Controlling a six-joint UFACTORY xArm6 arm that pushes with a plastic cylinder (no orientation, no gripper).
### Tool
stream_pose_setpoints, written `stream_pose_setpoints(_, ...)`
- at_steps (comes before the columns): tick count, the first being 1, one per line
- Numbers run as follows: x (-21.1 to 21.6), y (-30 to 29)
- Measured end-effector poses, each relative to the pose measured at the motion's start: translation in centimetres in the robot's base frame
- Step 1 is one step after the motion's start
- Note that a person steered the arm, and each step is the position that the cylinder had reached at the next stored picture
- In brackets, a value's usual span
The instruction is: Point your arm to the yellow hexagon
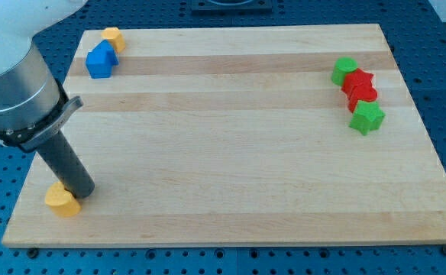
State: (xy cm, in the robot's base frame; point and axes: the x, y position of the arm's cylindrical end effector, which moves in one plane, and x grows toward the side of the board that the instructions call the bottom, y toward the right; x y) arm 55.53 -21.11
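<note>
My tip (83, 191) touched a yellow block (61, 201) at the board's (231, 153) bottom-left; no claw on this rod. Yellow hexagon (114, 38) sat top-left, beside the blue block (100, 61).

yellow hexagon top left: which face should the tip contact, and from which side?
No hand here, only my tip, so contact rather than grip. The yellow hexagon touches the blue block at its lower left; approach its open right face from the view's right. My tip now sits by the other yellow block.

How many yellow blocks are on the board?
2: one yellow block at the view's top left, touching the blue block; another yellow block at the bottom left, against my tip.
</note>
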Motion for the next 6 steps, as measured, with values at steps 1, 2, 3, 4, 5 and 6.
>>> stream_pose_setpoints(1, 0.1, 0.0)
stream_pose_setpoints(2, 0.1, -0.1)
stream_pose_setpoints(3, 0.1, 2.5)
stream_pose_setpoints(4, 1.4, 4.8)
stream_pose_setpoints(5, 4.2, 4.9)
stream_pose_setpoints(6, 6.1, 3.3)
